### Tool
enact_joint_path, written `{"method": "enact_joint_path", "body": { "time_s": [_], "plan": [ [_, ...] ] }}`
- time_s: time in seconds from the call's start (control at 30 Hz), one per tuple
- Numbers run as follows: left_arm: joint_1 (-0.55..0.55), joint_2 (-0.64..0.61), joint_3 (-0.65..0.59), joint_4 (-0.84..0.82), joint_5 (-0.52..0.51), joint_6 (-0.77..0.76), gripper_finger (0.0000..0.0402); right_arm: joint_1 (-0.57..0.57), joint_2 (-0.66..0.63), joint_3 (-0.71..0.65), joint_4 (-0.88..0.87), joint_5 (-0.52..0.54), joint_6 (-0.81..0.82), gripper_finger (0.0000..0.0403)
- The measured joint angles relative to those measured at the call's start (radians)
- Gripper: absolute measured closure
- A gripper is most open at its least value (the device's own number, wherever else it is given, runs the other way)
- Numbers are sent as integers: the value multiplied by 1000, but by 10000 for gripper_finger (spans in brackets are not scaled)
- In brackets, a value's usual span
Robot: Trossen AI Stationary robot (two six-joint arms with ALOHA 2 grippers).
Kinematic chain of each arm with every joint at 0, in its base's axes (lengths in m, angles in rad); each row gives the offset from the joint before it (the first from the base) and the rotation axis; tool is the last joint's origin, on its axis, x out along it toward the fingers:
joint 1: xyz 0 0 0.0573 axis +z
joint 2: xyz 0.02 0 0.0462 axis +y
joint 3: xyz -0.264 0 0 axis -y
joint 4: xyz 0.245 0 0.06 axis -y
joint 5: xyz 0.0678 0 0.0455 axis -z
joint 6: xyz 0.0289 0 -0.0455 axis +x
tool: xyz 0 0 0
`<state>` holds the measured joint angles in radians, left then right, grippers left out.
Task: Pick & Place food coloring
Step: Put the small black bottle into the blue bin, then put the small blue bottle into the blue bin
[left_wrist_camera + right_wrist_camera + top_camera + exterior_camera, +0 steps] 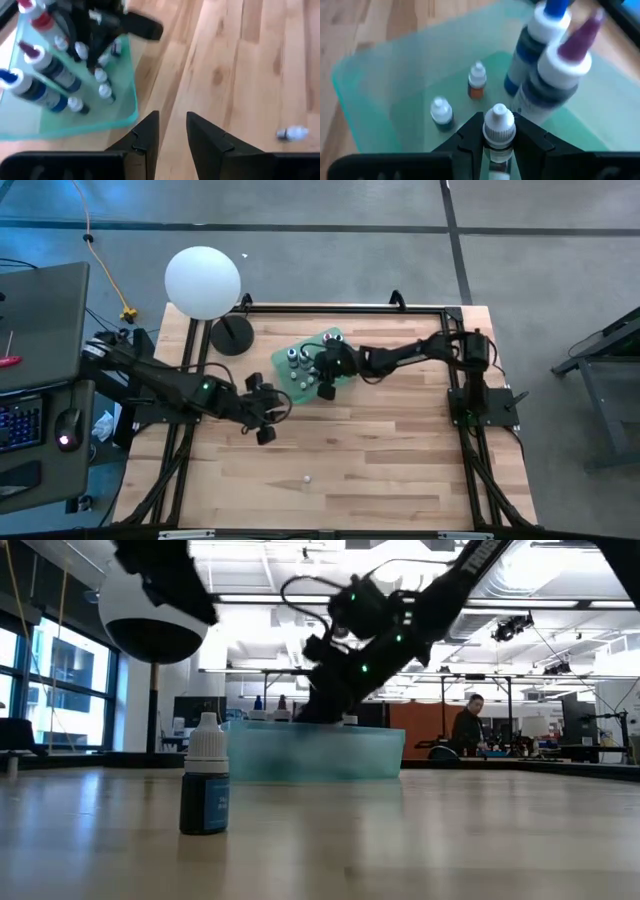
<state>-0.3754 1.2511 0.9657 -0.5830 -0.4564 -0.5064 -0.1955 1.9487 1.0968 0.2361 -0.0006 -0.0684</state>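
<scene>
While left hand hovers nearly shut, right hand pinches ribbed-cap dropper bottle over translucent tray.

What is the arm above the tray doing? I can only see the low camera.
Observer: The right tool is shut on a tiny white-capped dropper bottle, over the green tray.
Operator: What else is in the tray?
Observer: An orange dropper bottle, a bluish dropper bottle, plus a big blue-tipped bottle and a big purple-tipped bottle.
Operator: Where is the other arm?
Observer: The left tool is nearly shut above the bare table, beside the tray.
</scene>
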Motion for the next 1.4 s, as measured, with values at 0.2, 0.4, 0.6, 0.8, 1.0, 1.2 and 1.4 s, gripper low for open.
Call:
{"method": "enact_joint_path", "body": {
  "time_s": [0.2, 0.4, 0.6, 0.8, 1.0, 1.2, 1.4],
  "plan": [
    [2, 25, 4, 18, -29, 2, 305, -23, 40, 0, -13, -32, 0, 317],
    [2, 51, 1, 13, -1, 5, 305, -23, 42, 1, -22, -32, -8, 273],
    [2, 119, 1, 124, 78, 56, 305, -16, 37, 22, -27, -31, -11, 237],
    [1, 225, 0, 286, 253, 131, 305, 21, -55, 71, -126, -9, -72, 232],
    [-10, 333, 4, 430, 363, 149, 305, 73, -249, 97, -425, 254, -138, 242],
    [-58, 399, 1, 463, 367, 227, 298, 119, -439, 81, -693, 363, 50, 253],
    [-105, 436, 6, 582, 387, 234, 269, 179, -542, -30, -725, 327, 209, 262]
  ]
}}
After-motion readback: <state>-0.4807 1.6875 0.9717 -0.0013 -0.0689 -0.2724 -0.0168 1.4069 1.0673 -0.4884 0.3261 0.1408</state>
